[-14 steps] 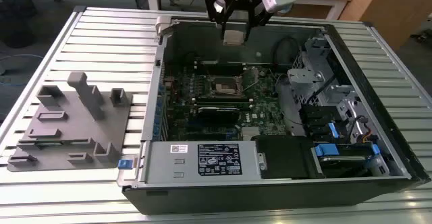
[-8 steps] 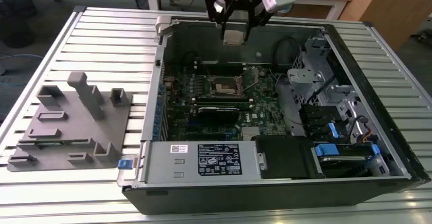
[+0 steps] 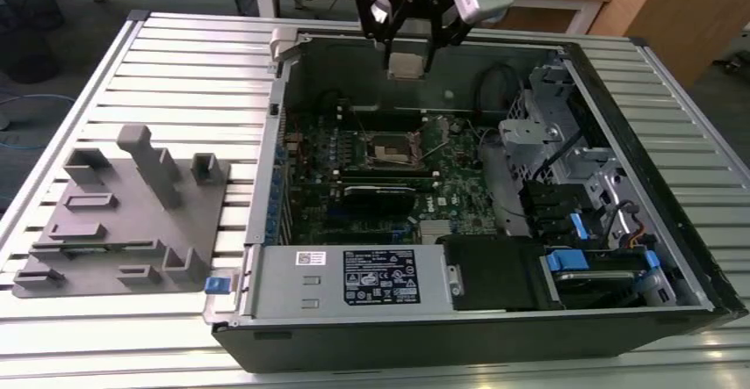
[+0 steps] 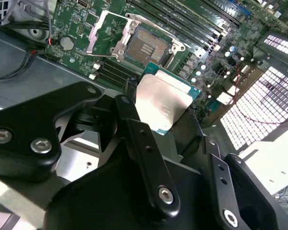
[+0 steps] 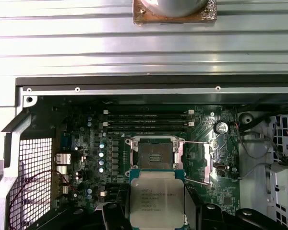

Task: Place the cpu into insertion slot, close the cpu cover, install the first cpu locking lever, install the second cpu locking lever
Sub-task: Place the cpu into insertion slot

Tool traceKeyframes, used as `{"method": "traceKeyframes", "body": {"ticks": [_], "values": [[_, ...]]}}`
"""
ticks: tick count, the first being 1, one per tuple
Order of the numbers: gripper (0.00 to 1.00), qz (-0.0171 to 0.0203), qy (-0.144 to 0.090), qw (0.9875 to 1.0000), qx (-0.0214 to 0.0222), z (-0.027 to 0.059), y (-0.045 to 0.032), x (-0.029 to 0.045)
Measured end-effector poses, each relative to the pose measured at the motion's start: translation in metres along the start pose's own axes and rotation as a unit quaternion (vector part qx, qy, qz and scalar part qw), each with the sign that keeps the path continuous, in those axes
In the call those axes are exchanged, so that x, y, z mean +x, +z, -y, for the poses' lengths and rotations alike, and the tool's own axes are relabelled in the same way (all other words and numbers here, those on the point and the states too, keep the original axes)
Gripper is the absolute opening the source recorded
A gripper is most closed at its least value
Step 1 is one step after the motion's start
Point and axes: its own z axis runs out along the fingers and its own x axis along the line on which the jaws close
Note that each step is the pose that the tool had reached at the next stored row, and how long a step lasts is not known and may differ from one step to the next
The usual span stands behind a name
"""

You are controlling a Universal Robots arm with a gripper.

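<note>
My gripper (image 3: 406,55) hangs above the inside of the open computer case, shut on the cpu (image 3: 405,68). In both wrist views the cpu (image 4: 163,98) (image 5: 157,201) is a silvery square chip on a green base, pinched at two opposite edges between the black fingers (image 4: 134,120). The insertion slot (image 3: 393,149) (image 4: 146,45) (image 5: 154,155) lies bare on the green board, lower than the chip and apart from it. The cpu cover (image 4: 108,31) (image 5: 205,163) stands flipped open beside the slot. Thin lever wires run along the socket's edges.
A grey fixture block (image 3: 129,213) with slots sits on the slatted metal table (image 3: 176,73), at the exterior view's left. Inside the case are a labelled power supply (image 3: 351,279), a drive cage (image 3: 563,143) with cables, and long memory slots (image 5: 149,120).
</note>
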Motion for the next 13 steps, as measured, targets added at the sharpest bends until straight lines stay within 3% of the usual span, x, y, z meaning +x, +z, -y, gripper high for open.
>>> {"method": "traceKeyframes", "body": {"ticks": [7,13], "values": [[0.54,0.0005,0.000,1.0000,0.0002,0.0009,0.0096,-0.0002],[0.54,0.0005,0.000,1.0000,0.0003,0.0011,0.0120,-0.0002]]}}
